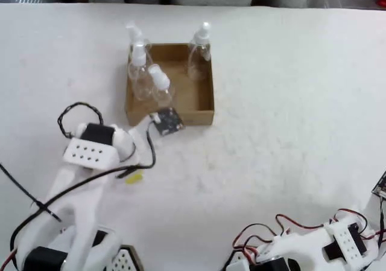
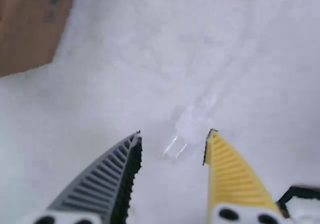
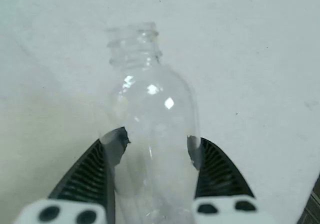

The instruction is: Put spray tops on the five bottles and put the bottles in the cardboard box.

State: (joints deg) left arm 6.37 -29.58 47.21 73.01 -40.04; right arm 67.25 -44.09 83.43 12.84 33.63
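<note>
Two ribbed black fingers of the right gripper (image 3: 155,139) are clenched on the body of an uncapped bottle (image 3: 150,99), one finger on each flank. The bottle is clear plastic, and its threaded neck (image 3: 132,39) is bare and points away from the wrist over the white table (image 1: 289,102). The left gripper (image 2: 172,134), one finger grey and one yellow, is released. Its tips stand apart just above the table, with a small clear object (image 2: 187,124) between them. This object is too blurred to name with certainty, though by the task it may be the last spray top.

Beyond the grippers, the cardboard box (image 1: 193,116) lies open-topped near the middle of the table, just beyond the left arm. Four capped bottles (image 1: 140,78) stand upright at it, each with a white spray top. Three are plainly inside, two toward the box's left wall and one at its far right corner. The fourth (image 1: 134,37) is at the far left corner, and whether it is inside or just behind the wall cannot be told.

By this count, four of the five bottles are topped and boxed or nearly so. What is left is to fit a spray top to the bottle in the right gripper and to set that bottle in the free space of the box.
</note>
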